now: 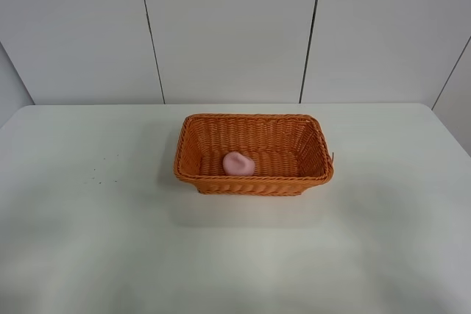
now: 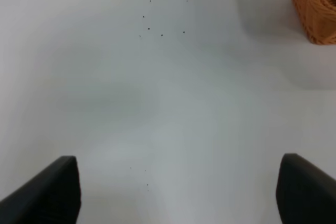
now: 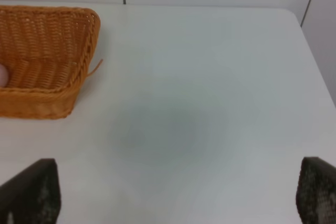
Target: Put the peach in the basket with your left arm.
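Note:
The pale pink peach (image 1: pixel 238 164) lies inside the orange wicker basket (image 1: pixel 253 120) near its front wall, at the middle of the white table. Neither arm shows in the exterior high view. In the left wrist view my left gripper (image 2: pixel 178 192) is open and empty over bare table, its two dark fingertips (image 2: pixel 50 192) far apart; a corner of the basket (image 2: pixel 316 3) shows at the edge. In the right wrist view my right gripper (image 3: pixel 178 195) is open and empty, with the basket (image 3: pixel 52 24) and a sliver of the peach (image 3: pixel 3 74) off to the side.
The white table (image 1: pixel 96 240) spreads around the basket. A few small dark specks (image 1: pixel 103 174) mark it left of the basket. A white panelled wall (image 1: pixel 228 27) stands behind the table's far edge.

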`<state>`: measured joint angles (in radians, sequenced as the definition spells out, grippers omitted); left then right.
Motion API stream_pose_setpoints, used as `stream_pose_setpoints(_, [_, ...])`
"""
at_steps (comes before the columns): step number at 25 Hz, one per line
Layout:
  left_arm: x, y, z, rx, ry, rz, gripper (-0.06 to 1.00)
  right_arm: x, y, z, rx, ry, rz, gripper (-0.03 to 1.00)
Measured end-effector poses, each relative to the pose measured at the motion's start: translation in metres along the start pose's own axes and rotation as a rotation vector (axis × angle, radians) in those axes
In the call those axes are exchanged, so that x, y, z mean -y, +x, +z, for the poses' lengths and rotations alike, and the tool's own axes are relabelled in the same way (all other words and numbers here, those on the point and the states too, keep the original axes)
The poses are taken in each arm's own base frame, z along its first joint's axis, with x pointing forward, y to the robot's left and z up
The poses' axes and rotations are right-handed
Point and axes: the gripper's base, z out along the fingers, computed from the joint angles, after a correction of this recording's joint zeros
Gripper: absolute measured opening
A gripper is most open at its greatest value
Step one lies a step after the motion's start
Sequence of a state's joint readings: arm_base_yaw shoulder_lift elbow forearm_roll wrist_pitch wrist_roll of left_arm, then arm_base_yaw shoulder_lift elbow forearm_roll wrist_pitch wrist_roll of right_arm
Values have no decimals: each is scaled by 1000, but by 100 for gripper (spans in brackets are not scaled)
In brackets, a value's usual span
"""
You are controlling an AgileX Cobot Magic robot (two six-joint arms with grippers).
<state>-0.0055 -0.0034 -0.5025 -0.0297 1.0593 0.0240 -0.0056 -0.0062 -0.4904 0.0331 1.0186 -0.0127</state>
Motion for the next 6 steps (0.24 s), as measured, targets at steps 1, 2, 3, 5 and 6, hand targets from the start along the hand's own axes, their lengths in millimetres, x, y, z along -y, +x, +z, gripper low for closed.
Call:
stream_pose_setpoints(1, [0, 0, 0, 0, 0, 0, 78, 0, 0, 0, 0, 0, 0, 69])
stream_pose_setpoints(2, [0, 0, 0, 0, 1, 0, 78, 0, 0, 0, 0, 0, 0, 69])
stream_pose_setpoints(3, [0, 0, 0, 0, 1, 0, 78, 0, 0, 0, 0, 0, 0, 69])
stream_pose_setpoints(5, [0, 0, 0, 0, 1, 0, 78, 0, 0, 0, 0, 0, 0, 69])
stream_pose_setpoints(6, [0, 0, 0, 0, 1, 0, 78, 0, 0, 0, 0, 0, 0, 69])
